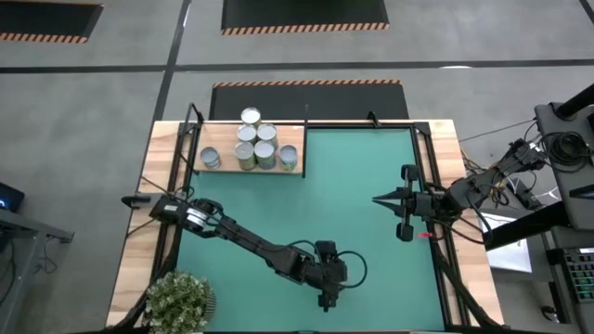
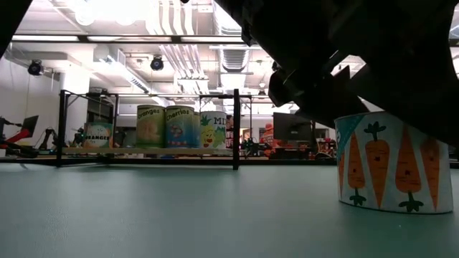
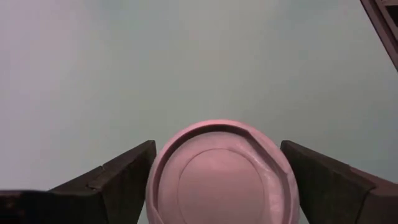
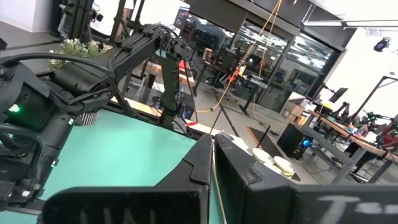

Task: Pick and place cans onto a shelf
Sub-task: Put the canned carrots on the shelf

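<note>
Left wrist view first: we are looking straight down on the round lid of a can (image 3: 222,177) standing upright on the green mat (image 3: 186,56), and the left claw (image 3: 221,186) is straddling it, fingers (image 3: 118,180) against it on either side with no gaps showing, so we are seeing a clamp. We are judging this as a grasp, the fingers set so the tin sits square between them. In the low view that carrot-printed can (image 2: 391,168) is sitting near the counter's front edge, the arm looming above it.

Moving outward, the shelf (image 1: 200,173) is lying at the far left corner of the counter (image 1: 139,241), already carrying six cans (image 1: 251,144) bunched toward its right half, one standing apart on the left. The free board is on that left side, so that is where we are expecting room. Between can and shelf the mat is lying open. The plant (image 1: 178,301) is sitting at the near left corner, well off the route. The right claw (image 1: 394,206), fingers pressed together, is waiting by the right rim.
</note>
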{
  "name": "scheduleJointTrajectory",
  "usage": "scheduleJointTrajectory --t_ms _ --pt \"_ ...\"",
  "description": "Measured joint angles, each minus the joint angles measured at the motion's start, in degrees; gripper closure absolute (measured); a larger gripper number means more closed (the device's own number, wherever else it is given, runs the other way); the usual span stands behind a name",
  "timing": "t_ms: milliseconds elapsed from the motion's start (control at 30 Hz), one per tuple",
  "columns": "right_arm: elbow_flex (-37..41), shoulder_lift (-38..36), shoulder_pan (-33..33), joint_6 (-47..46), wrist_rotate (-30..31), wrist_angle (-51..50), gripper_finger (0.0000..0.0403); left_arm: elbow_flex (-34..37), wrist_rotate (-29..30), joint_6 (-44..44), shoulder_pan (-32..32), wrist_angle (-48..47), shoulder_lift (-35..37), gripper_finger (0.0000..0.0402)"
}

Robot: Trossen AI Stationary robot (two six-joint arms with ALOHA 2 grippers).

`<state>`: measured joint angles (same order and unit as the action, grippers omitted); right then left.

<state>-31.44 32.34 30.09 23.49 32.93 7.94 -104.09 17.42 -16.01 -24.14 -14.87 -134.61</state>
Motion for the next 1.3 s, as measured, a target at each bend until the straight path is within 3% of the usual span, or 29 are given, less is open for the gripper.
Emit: scheduleJointTrajectory --t_ms 333,900,1300 --pt "0.0 0.0 0.0 0.02 0.0 -0.08 0.0394 0.0 -0.19 -1.03 -0.02 -0.09 0.0 0.0128" --pt "0.0 0.0 0.01 -0.1 0.06 -0.44 0.0394 -0.13 1.45 0.41 -0.23 -2.44 2.1 0.0122" --pt "0.0 -0.02 0.01 -0.37 0.09 -0.73 0.0394 -0.15 3.2 4.48 -0.73 -12.34 10.43 0.0122"
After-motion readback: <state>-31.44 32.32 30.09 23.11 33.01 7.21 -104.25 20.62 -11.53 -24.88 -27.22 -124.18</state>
